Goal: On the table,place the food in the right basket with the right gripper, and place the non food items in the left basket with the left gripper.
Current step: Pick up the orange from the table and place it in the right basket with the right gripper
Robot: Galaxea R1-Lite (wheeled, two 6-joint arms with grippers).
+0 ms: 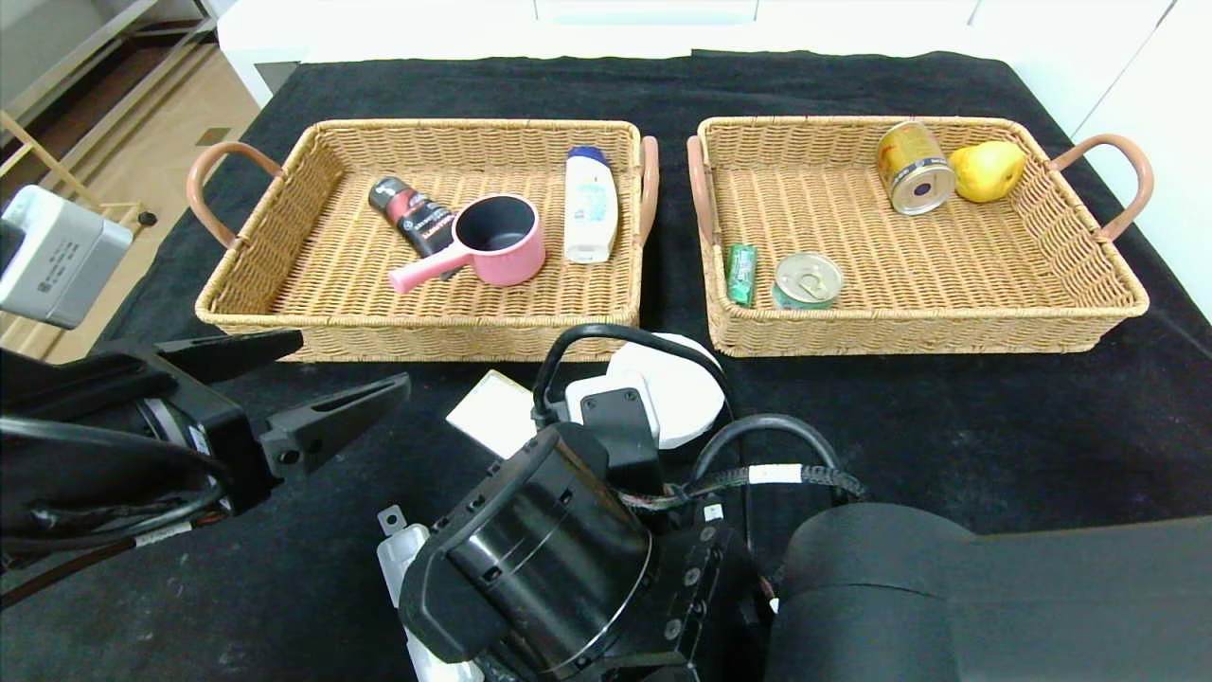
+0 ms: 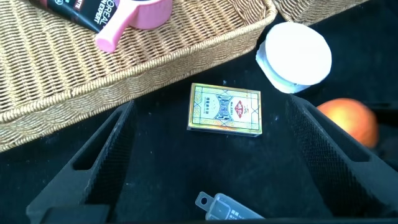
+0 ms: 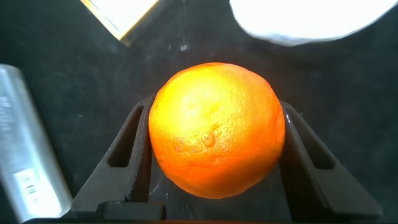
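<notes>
Right gripper (image 3: 214, 168) is pinching the orange (image 3: 216, 127), one finger pressing on each side, low over the table (image 1: 947, 426) just in front of the baskets. To do this well: keep the squeeze centred on the round fruit and lift straight up so it clears the white tub (image 1: 677, 384) close by. Left gripper (image 2: 211, 158) is hovering spread wide to the left of the flat box (image 2: 225, 109). Right basket (image 1: 1089, 317) is holding gum pack (image 1: 741, 274), small tin (image 1: 808, 280), gold can (image 1: 914, 168) and a yellow fruit (image 1: 987, 170); left basket (image 1: 284, 322) a pink pan (image 1: 483, 244), dark tube (image 1: 413, 217) and white bottle (image 1: 590, 204).

The right gripper (image 3: 214, 155) has matte black slotted fingers on a glossy black cylindrical wrist, black cables looping behind it. The left gripper (image 1: 312, 398) shows tapered black fingers with screw holes.
</notes>
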